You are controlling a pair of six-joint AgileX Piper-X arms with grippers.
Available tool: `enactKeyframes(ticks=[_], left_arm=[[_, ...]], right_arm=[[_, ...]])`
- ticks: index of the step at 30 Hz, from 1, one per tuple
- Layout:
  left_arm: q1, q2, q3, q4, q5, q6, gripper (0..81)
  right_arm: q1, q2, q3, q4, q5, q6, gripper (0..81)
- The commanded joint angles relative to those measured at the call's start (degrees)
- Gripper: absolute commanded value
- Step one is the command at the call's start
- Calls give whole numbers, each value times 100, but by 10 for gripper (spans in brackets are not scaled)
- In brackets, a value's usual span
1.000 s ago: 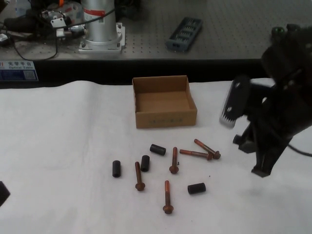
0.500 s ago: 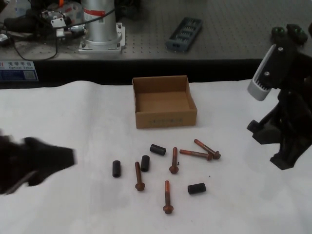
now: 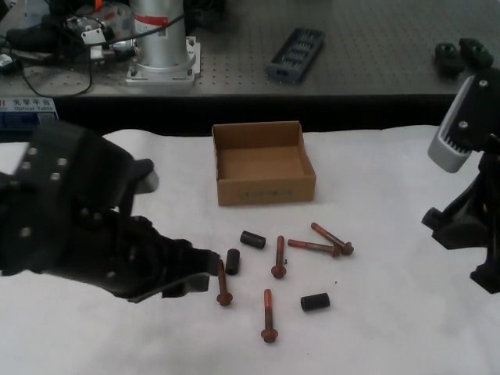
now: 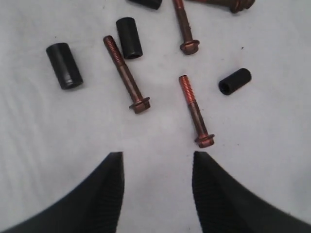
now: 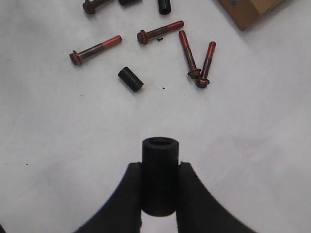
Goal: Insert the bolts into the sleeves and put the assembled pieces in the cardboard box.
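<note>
**Left tool wide over the bolts, right tool carrying a sleeve**

Left tool [image 4: 156, 160] hangs low over the white counter [image 3: 391, 336], its fingers spread wide with nothing between them. My next move turns on the nearest bolt [image 4: 196, 110]. It lies just ahead of the gap, head end toward me and threads pointing away. Its long axis runs roughly square to the line my fingers close along. A second bolt [image 4: 126, 73] lies beside it, tilted much the same way, with loose sleeves [image 4: 64, 65] near. My left arm is much the nearer to this scatter.

My right tool [image 5: 160, 169] is clamped on a held sleeve [image 5: 160, 150] that lies lengthwise along the fingers, open bore showing. It is well apart from the scatter, at the counter's right side. The cardboard box [image 3: 266, 190] stands beyond the scatter, with no assembled piece in it that I can see.

In the high view my left arm lies over the scatter's left part, and my right arm is cut off by the frame edge. The held sleeve's far end sticks out past my fingertips. Whether the two rightmost bolts [image 3: 312, 245] touch at the heads I cannot tell.
</note>
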Motion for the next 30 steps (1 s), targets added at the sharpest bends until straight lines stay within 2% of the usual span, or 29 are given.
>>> enactKeyframes(ticks=[1,10,20,30], left_arm=[[-23,161,-139,-47,-134,-320,330],[-47,975,-253,-708,-147,-1776,330],[-156,1533,-253,-1685,-147,-1805,330],[-156,1885,-513,-1710,-134,-1751,330]], right_arm=[[20,-83,-3,45,-79,92,29],[20,-275,514,39,-79,107,29],[20,-355,718,131,-79,119,29],[20,-355,718,131,-79,119,29]])
